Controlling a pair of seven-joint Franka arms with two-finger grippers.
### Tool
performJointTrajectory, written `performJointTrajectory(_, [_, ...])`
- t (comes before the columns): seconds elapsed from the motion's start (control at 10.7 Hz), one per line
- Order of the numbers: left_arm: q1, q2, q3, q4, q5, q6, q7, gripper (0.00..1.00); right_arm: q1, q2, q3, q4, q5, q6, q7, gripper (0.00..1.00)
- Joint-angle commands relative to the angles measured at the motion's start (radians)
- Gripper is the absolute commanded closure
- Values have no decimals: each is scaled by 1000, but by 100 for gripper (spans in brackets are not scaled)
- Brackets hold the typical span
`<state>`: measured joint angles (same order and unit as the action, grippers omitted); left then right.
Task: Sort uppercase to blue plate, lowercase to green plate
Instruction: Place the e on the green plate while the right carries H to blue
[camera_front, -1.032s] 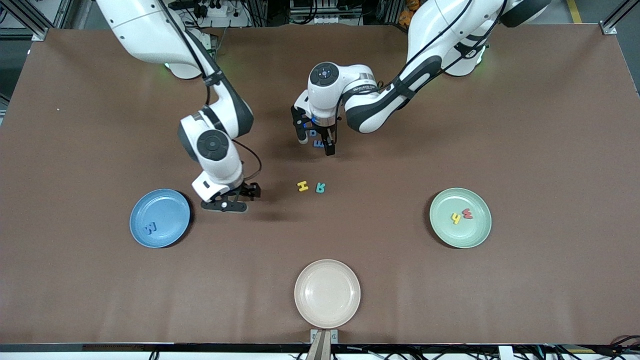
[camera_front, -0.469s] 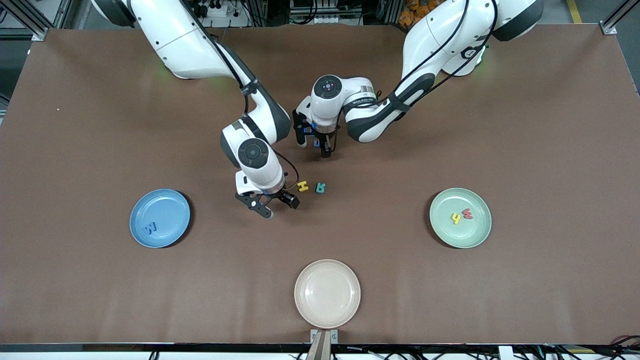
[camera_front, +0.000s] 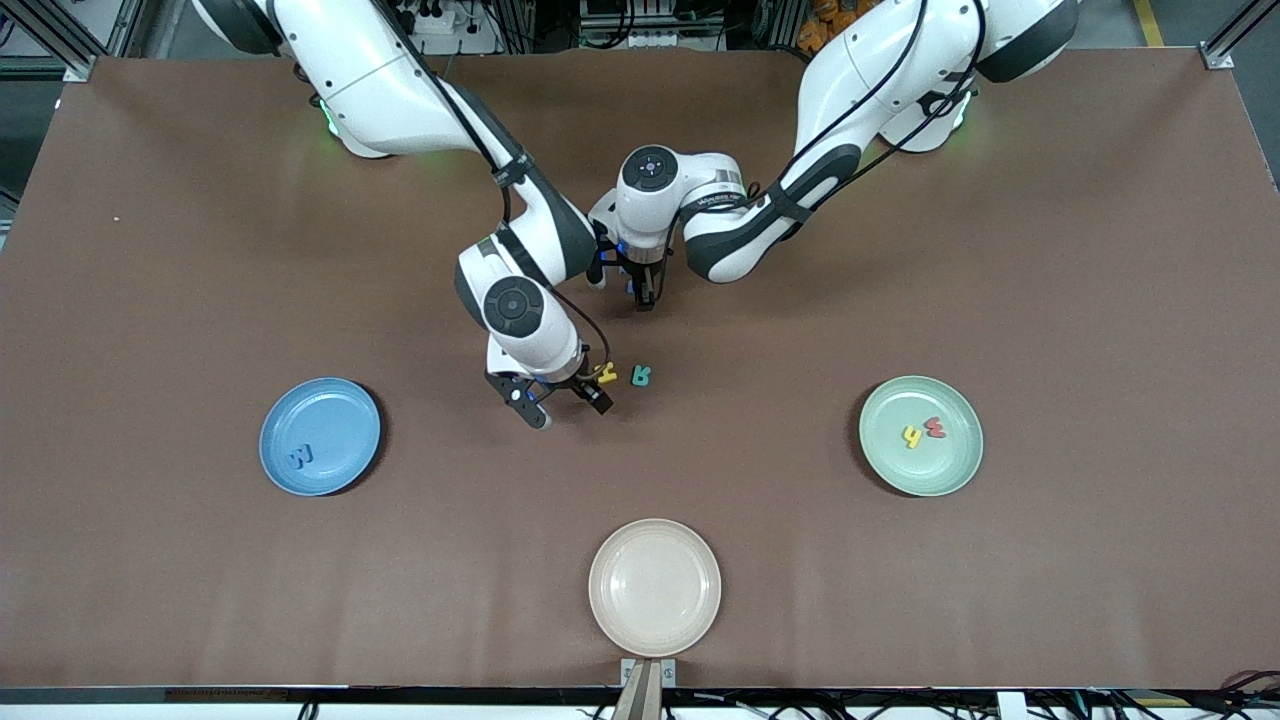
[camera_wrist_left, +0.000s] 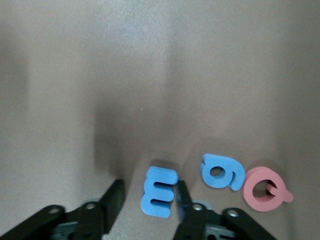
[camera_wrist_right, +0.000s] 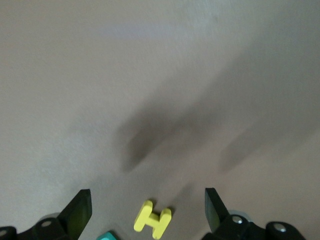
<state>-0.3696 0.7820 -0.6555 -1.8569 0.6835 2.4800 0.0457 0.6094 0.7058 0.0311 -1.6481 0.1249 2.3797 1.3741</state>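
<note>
My left gripper (camera_wrist_left: 149, 190) is down at the table's middle, its jaws either side of the blue lowercase m (camera_wrist_left: 159, 192). One finger touches the m and the other stands a little apart. A blue g (camera_wrist_left: 222, 171) and a red Q (camera_wrist_left: 265, 189) lie beside it. My right gripper (camera_wrist_right: 147, 200) hangs open over the yellow H (camera_wrist_right: 152, 220), next to the teal R (camera_front: 642, 376). The blue plate (camera_front: 340, 415) holds a blue N (camera_front: 300, 457). On the green plate (camera_front: 925, 470) lie a yellow h (camera_front: 911, 436) and a red w (camera_front: 935, 427).
A cream plate (camera_front: 654, 587) sits near the table's front edge, nearer the front camera than the letters. The two arms' wrists are close together over the middle. Bare brown tabletop lies between the plates.
The right arm swung from beside the blue plate to over the yellow H. The left gripper's fingers narrowed around the blue m.
</note>
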Motion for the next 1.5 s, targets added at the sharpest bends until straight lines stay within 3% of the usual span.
performJointTrajectory(0.0, [7, -6, 22, -8, 27, 2, -6, 100, 27, 21, -2, 17, 15, -5, 97, 0])
performJointTrajectory(0.28, [169, -120, 11, -59, 8, -113, 5, 100, 58, 46, -3, 22, 1, 6, 152, 0])
performJointTrajectory(0.66, [478, -202, -46, -64, -46, -165, 37, 100, 98, 61, -23, 25, -1, 9, 189, 0])
performJointTrajectory(0.84, [552, -221, -9, -44, -102, -165, 109, 100, 98, 61, -25, 25, -1, 9, 189, 0])
performJointTrajectory(1.03, [593, -230, 77, -16, -104, -165, 224, 100, 98, 61, -30, 27, -5, 9, 189, 0])
performJointTrajectory(1.13, [603, -230, 123, -2, -111, -165, 255, 100, 98, 61, -30, 27, -17, 9, 189, 19])
performJointTrajectory(1.31, [606, -212, 192, 14, -148, -158, 258, 100, 99, 61, -28, 30, -36, 7, 186, 100])
performJointTrajectory(1.41, [606, -202, 200, 15, -176, -156, 257, 100, 99, 63, -26, 31, -69, 9, 184, 100])
